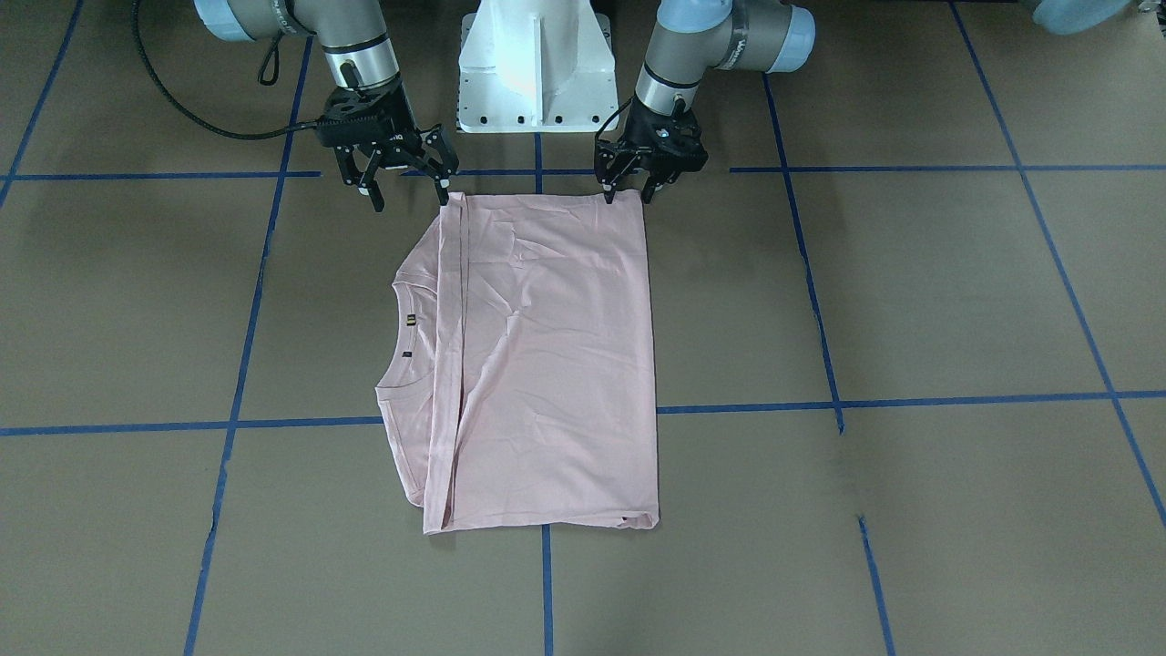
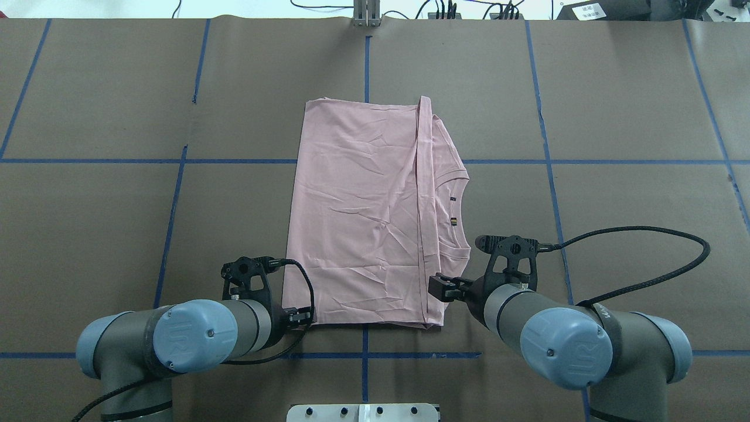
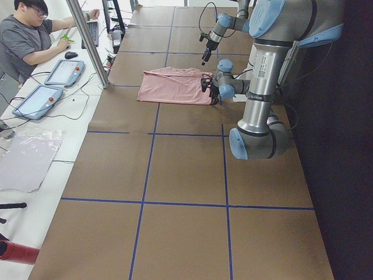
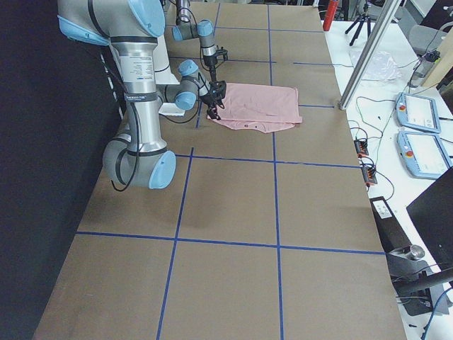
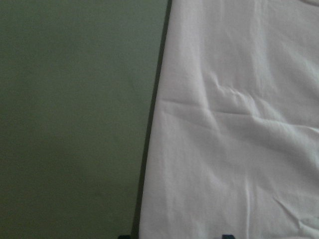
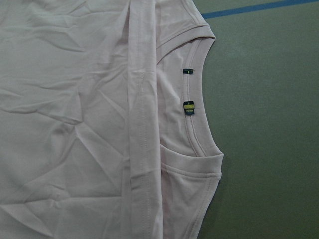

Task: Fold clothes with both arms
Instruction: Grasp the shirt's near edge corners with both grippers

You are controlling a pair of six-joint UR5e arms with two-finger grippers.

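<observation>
Two black grippers hang at the near corners of a pale pink T-shirt, which lies flat at the middle of the brown table, just ahead of the robot's white pedestal. The shirt is already doubled over into a long rectangle. Its hem band runs beside the ribbed neck, which pokes out on the robot's right. The left gripper stands fingers-down at its corner with the jaws partly apart. Its wrist camera shows the tips straddling the cloth's side edge, with nothing pinched that I can make out. The right gripper is spread wide and holds nothing, with one fingertip just beside the opposite corner and the other over bare table. The pairing looks deliberate: with one arm at each end of the same edge, both can lift that edge together and carry it level across the shirt for the next fold. By my reading that fold has not begun. The right corner may prove the harder grab, since the hem band stacks extra layers there and a shallow pinch could leave the lower ones behind.
</observation>
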